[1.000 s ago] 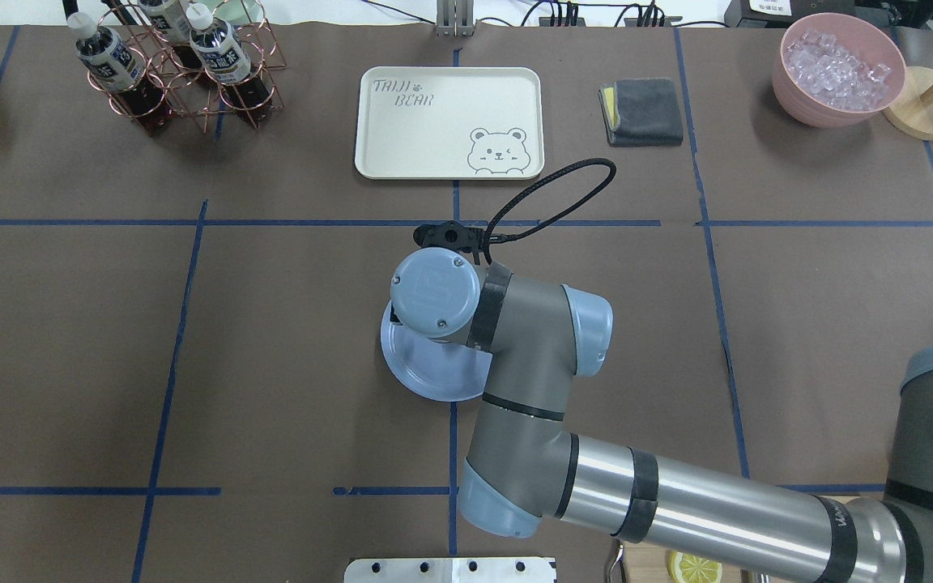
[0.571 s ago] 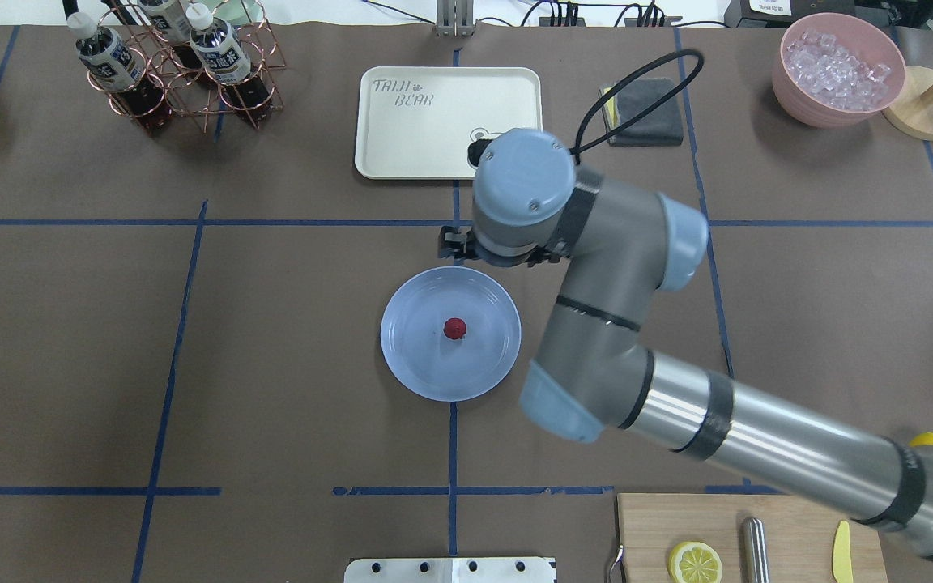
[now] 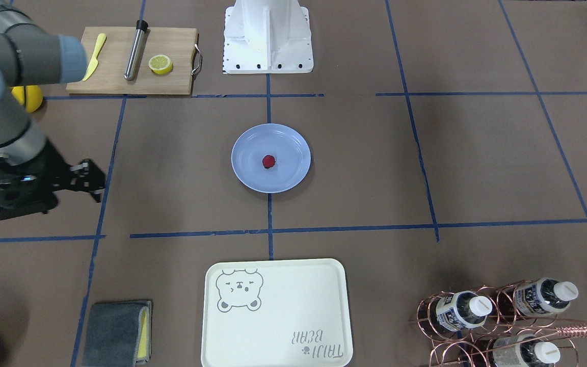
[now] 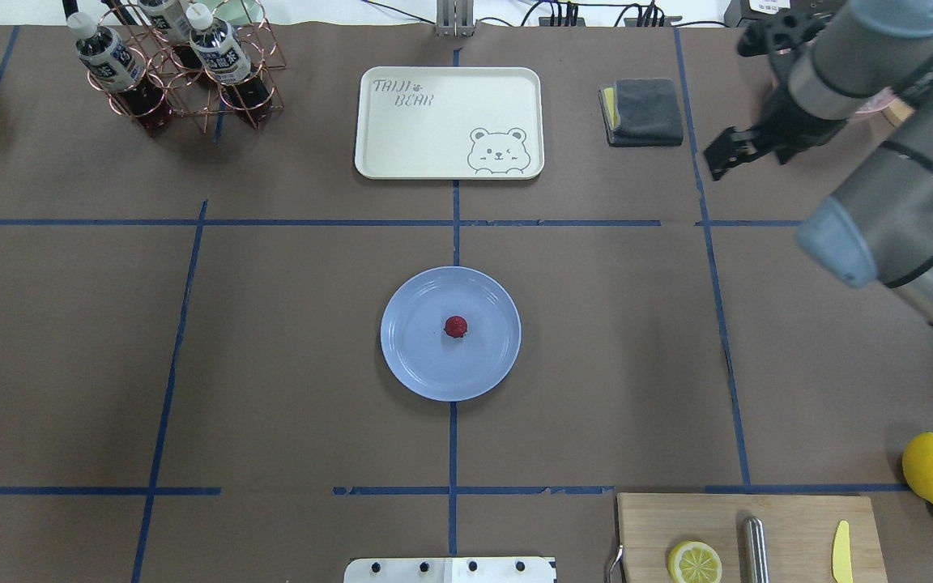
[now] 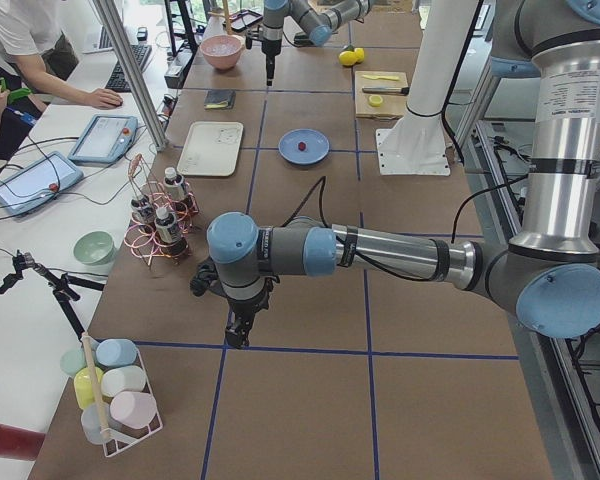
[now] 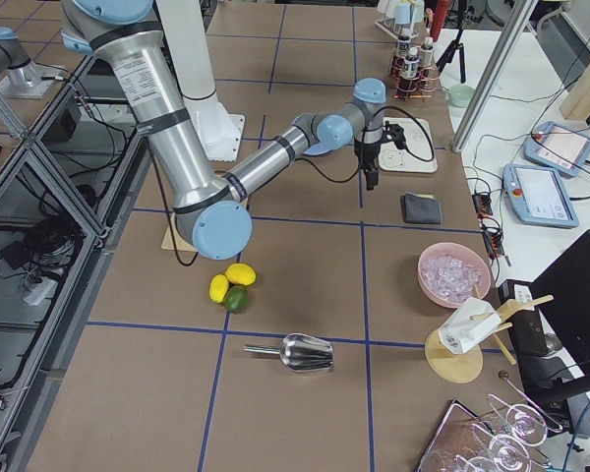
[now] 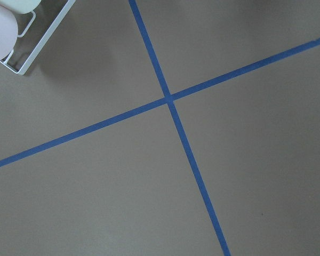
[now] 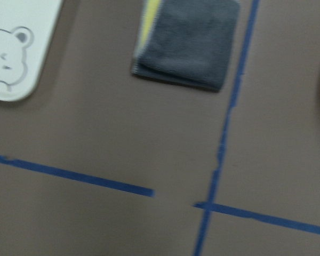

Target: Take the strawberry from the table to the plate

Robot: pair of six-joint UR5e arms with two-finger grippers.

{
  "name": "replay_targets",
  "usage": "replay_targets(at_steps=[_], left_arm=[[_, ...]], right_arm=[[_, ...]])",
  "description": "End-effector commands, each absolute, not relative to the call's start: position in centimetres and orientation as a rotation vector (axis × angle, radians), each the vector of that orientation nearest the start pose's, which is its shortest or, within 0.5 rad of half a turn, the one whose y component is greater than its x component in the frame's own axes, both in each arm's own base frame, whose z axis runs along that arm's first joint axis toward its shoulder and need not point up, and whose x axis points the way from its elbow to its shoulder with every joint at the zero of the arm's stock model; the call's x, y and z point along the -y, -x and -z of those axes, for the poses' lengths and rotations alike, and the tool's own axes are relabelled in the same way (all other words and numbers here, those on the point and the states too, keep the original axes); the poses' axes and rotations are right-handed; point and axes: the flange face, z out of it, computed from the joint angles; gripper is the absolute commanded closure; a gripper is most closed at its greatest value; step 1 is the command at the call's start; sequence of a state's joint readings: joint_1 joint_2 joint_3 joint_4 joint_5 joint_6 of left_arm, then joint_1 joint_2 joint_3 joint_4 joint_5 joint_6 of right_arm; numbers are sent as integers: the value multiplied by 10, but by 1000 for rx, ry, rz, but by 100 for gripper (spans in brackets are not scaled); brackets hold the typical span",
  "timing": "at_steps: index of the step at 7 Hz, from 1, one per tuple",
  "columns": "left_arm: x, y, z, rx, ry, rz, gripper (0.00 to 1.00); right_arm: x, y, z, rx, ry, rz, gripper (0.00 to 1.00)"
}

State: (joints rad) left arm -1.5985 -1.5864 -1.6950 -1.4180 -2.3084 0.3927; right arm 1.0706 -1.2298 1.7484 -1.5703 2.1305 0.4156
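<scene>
The dark-red strawberry [image 4: 456, 326] lies near the middle of the pale blue plate [image 4: 410, 360], with nothing touching it. It shows the same way from across the table, strawberry [image 3: 268, 161] on plate [image 3: 289, 174]. My right gripper [image 4: 715, 162] hangs well off to the back right, near the grey cloth, its fingers apart and empty; the front-facing view shows the right gripper [image 3: 96, 182] open too. My left gripper [image 5: 238, 335] appears only in the exterior left view, pointing down over bare table far from the plate; whether it is open or shut I cannot tell.
A cream bear-print tray [image 4: 434, 138] lies behind the plate, a grey cloth [image 4: 645, 109] to its right. A copper bottle rack [image 4: 183, 73] stands back left. The cutting board [image 4: 746, 526] holds a lemon half [image 4: 695, 561]; whole lemons [image 4: 932, 468] sit beside it.
The right arm has swung from over the plate up and away to the back right. The strawberry, uncovered as it left, stays still on the plate.
</scene>
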Motion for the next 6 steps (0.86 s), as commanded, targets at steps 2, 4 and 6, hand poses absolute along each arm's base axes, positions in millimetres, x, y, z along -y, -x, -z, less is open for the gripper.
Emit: replay_targets(at_steps=[2, 4, 6], left_arm=[[491, 80, -608, -730, -141, -343, 0], [491, 80, -608, -730, -141, -343, 0], [491, 80, -609, -729, -136, -341, 0]], right_arm=[[495, 27, -593, 627, -96, 271, 0], [448, -39, -643, 612, -62, 220, 0], [429, -58, -651, 692, -61, 176, 0]])
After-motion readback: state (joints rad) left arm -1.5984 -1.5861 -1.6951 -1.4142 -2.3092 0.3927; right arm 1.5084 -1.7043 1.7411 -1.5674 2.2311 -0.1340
